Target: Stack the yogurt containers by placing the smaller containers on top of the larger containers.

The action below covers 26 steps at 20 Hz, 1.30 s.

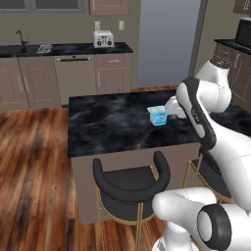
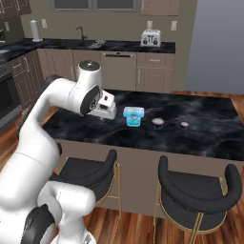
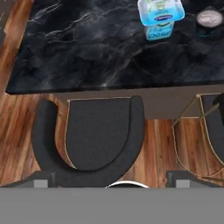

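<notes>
Nothing is stacked yet, as far as I can judge: the blue tub stands bare on the desk and the small cup sits on the desk beside it, not touching. The whole job is still ahead of me: reach the cup, lift it, set it on the tub's lid.

My jaws hang short of the desk's near edge, spread wide and holding nothing. In the hand view their tips rise at the bottom with only a stool below them. From the jaws, the tub is just beyond, the nearest thing to them. The cup lies to the right of the tub, about as far from the jaws, so I judge I can get it without going around or over the tub.

Counting: one blue tub, one small dark cup with a pale top. A second, tinier round thing lies further along the desk, well away from the jaws; I cannot tell what it is. Two stools at the desk's near edge.
</notes>
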Tool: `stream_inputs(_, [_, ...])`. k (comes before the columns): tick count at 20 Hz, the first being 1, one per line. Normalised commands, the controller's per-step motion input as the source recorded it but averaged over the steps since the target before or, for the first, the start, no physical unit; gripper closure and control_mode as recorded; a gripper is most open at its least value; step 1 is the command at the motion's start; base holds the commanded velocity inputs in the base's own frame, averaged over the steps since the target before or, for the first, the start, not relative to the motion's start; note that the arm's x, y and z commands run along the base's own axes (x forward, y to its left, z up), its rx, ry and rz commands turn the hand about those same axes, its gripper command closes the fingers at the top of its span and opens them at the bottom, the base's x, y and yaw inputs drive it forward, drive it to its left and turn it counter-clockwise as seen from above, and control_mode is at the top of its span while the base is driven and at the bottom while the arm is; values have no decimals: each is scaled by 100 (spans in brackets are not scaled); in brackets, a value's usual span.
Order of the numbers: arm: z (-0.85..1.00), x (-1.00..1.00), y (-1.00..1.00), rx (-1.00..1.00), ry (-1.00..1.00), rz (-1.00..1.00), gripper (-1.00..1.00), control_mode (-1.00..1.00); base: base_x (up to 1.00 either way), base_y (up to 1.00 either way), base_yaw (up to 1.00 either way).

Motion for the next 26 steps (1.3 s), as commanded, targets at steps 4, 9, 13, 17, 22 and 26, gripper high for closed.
stream_inputs(4, [-2,0,-84,21,0,-15,-100,-100,0,0,0])
stream_inputs(9, [0,0,-76,14,0,-19,-100,-100,0,0,0])
stream_inputs(13, [0,0,-70,12,0,-21,-100,-100,0,0,0])
stream_inputs(17, [0,0,-57,9,0,-24,-100,-100,0,0,0])
stream_inputs(22, [-9,1,-36,10,-7,-29,-100,-100,0,0,0])
stream_inputs(26, [-26,12,-1,5,-21,-36,-100,-100,0,0,0])
